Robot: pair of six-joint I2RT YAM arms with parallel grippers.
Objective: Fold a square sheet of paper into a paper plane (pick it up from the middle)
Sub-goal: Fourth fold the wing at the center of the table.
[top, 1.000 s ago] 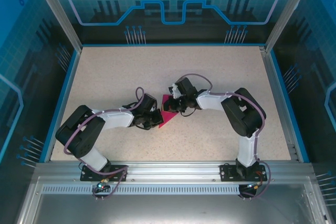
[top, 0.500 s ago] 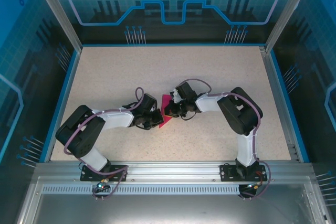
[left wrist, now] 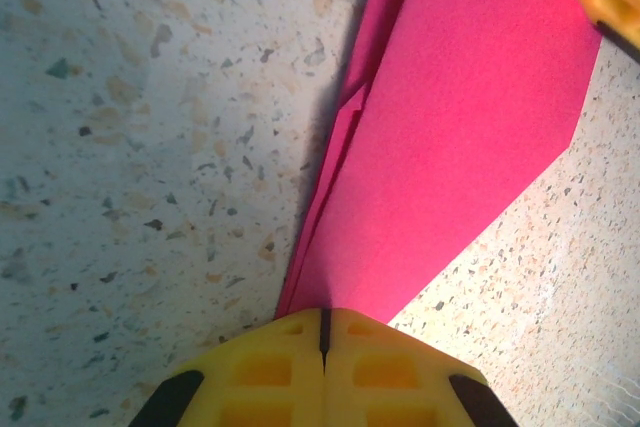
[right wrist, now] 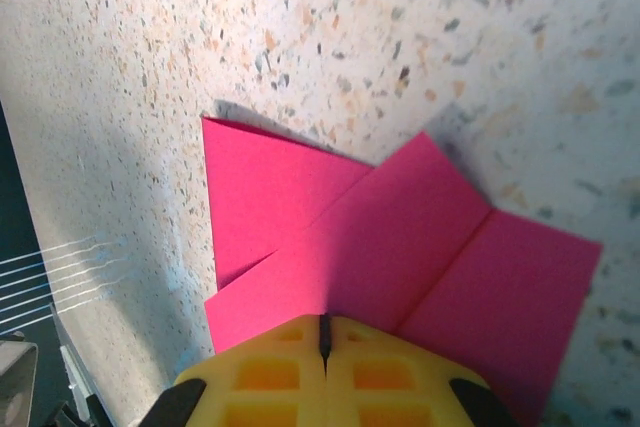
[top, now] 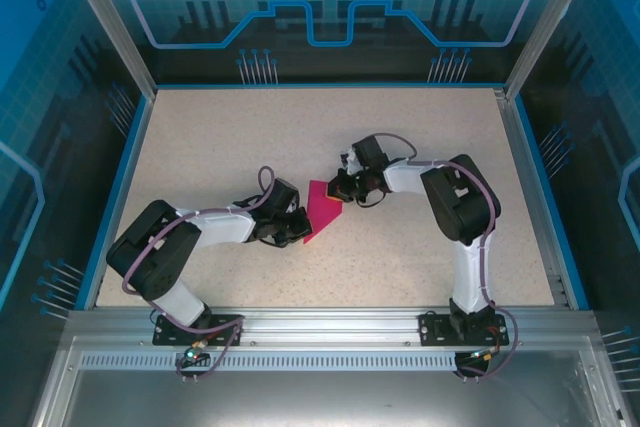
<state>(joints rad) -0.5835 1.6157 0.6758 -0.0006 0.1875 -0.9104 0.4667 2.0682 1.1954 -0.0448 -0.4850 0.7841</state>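
The paper plane (top: 322,203), half made, lies flat near the middle of the desk (top: 220,137), a little closer to the near edge than the far one, its narrow end pointing toward the near edge and its wider end toward the far edge. The left pincer (top: 297,228) sits at the narrow end with its jaws together, and in the left wrist view the pink point runs right up to its closed tips (left wrist: 323,319). The right pincer (top: 343,187) is at the wide end, jaws also together, tips down on the overlapping flaps (right wrist: 323,325). Whether either one pinches paper or merely presses on it, I cannot tell. The step in hand looks like sharpening a fold. To do it well, the left pincer should act as an anchor, bearing straight down so the thin sheet cannot skid on the smooth speckled desk. The right one should slide along the crease line, not across it, with light, even pressure. The flap edges should meet the centre crease before any pressing, since a crooked crease in paper this thin is hard to undo.
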